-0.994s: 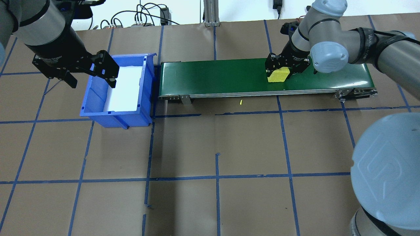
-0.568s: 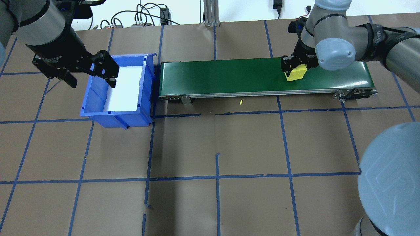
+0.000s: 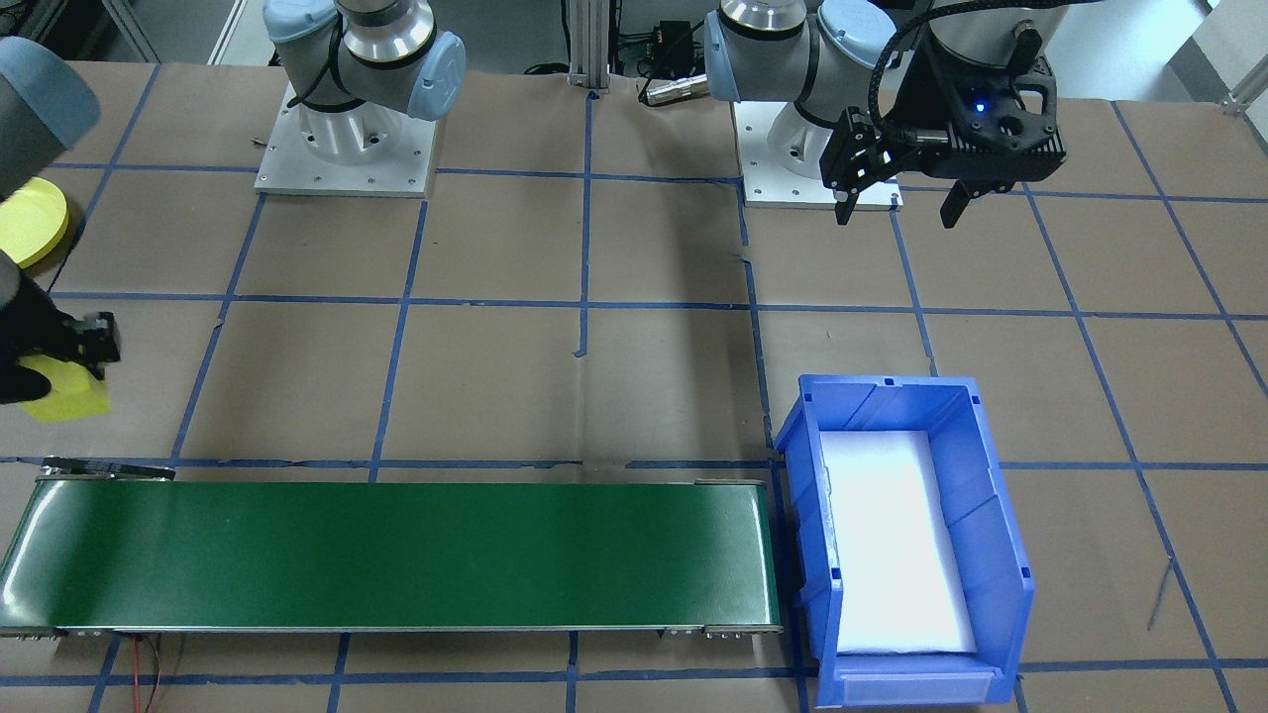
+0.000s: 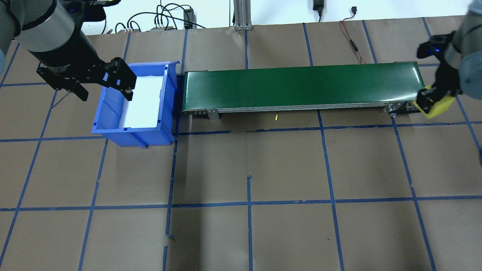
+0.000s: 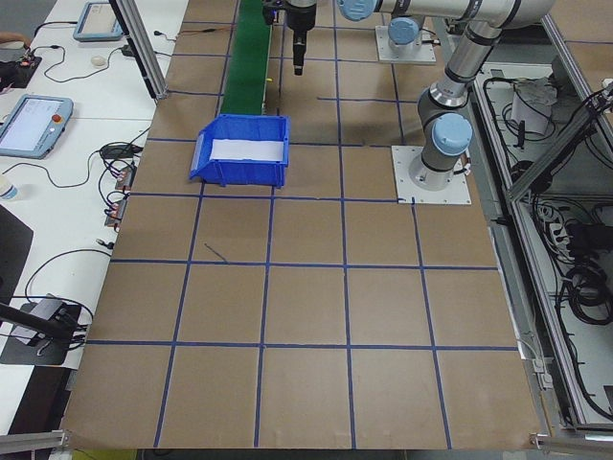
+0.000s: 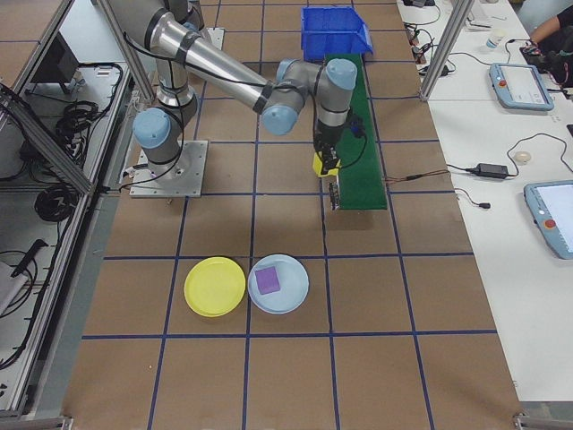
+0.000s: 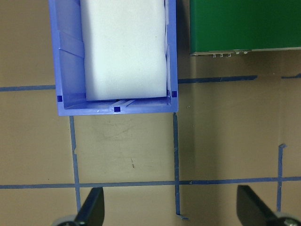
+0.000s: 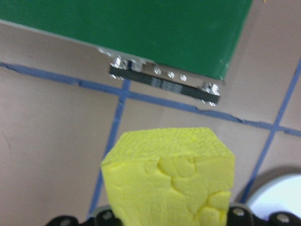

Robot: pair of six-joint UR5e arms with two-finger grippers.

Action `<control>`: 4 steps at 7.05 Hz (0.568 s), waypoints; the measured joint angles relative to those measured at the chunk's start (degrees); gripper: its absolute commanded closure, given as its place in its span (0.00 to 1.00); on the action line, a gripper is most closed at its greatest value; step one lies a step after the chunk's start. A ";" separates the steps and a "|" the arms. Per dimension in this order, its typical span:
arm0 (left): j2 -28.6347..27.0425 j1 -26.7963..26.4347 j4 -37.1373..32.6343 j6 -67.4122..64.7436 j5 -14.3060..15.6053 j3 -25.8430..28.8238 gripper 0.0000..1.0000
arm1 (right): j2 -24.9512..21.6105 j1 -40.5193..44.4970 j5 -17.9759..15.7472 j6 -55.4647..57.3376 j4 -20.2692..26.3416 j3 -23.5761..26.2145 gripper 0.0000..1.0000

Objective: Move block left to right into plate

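Right tool [image 4: 429,101] is clamping yellow foam block [image 4: 437,106] w/ dented sides, prob. light and squashy; left tool [image 4: 103,87] is hanging apart.

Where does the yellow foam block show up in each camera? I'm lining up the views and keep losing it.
Front-facing: yellow foam block at left edge, above the green conveyor belt.
Overhead: right edge, just past the belt's right end.
Exterior left: not visible.
Exterior right: centre, beside the belt's near end.
Left wrist: not in it.
Right wrist: bottom centre, in the right tool.
Shared landmark: the belt.
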 measured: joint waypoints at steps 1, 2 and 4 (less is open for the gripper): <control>0.00 0.00 0.00 0.00 -0.01 -0.01 0.00 | -1.09 -9.12 0.17 -8.49 -0.20 1.87 0.81; -0.01 0.00 0.00 0.00 -0.05 -0.02 0.00 | -1.34 -16.81 0.43 -15.90 -1.18 2.98 0.82; 0.00 0.00 0.00 0.00 -0.16 -0.06 0.00 | -0.78 -27.03 2.02 -26.75 -3.78 4.78 0.82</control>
